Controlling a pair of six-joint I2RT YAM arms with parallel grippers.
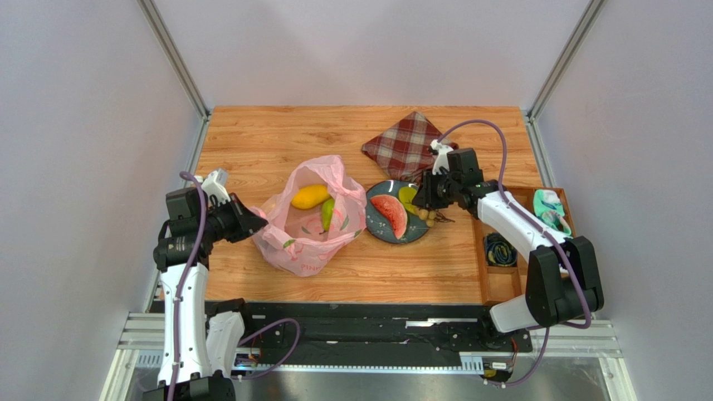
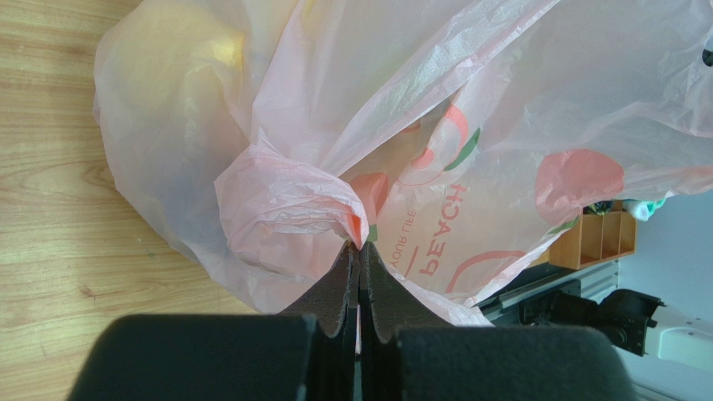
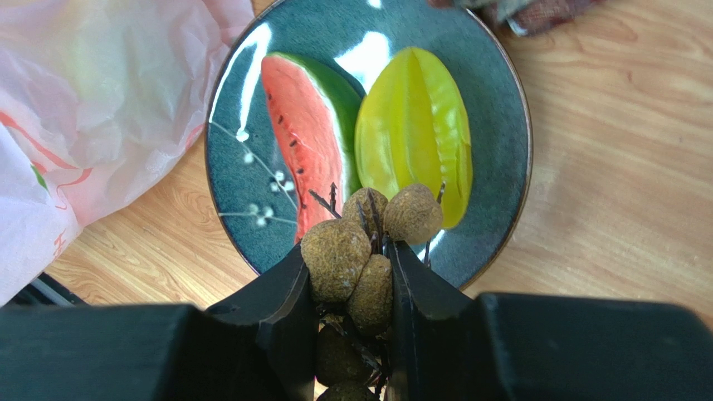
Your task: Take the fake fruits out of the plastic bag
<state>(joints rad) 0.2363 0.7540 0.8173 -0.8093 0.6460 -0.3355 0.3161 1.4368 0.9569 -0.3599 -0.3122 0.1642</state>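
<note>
The step in hand looks like a set-down. The right end effector (image 3: 347,280) is clamped on the brownish grape bunch (image 3: 361,251), just over the dark plate (image 3: 238,180) near its 3 o'clock rim in the overhead view. It sits beside the pink-red slice (image 3: 297,125) and the elongated yellow fruit (image 3: 414,134). Next it should lower, part its fingers and reach for the plastic bag (image 1: 301,251), which lies on the bench (image 1: 251,142) at the plate's 9 o'clock. The left end effector (image 2: 360,266) pinches a fold of the bag at its 9 o'clock side, a grip the left wrist and overhead views show. Only the overhead view shows the yellow mango (image 1: 309,196) and green fruit (image 1: 326,214) in the bag's mouth.
</note>
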